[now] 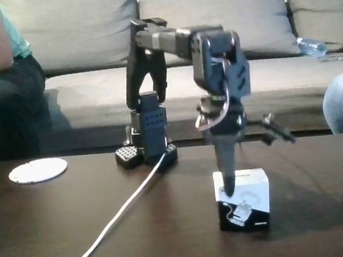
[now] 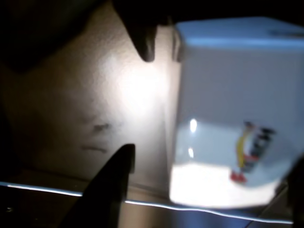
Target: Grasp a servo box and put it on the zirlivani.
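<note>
Pointing down, the gripper comes down at the box at lower centre-right; we see spread jaws beside it in the wrist view. Disc lies far left.

My robot arm is black all over, made of chunky blocks. Its base has little holes like dots. A thin pinkish wire loops near the wrist. My tool has dark, pointy fingers.
</note>
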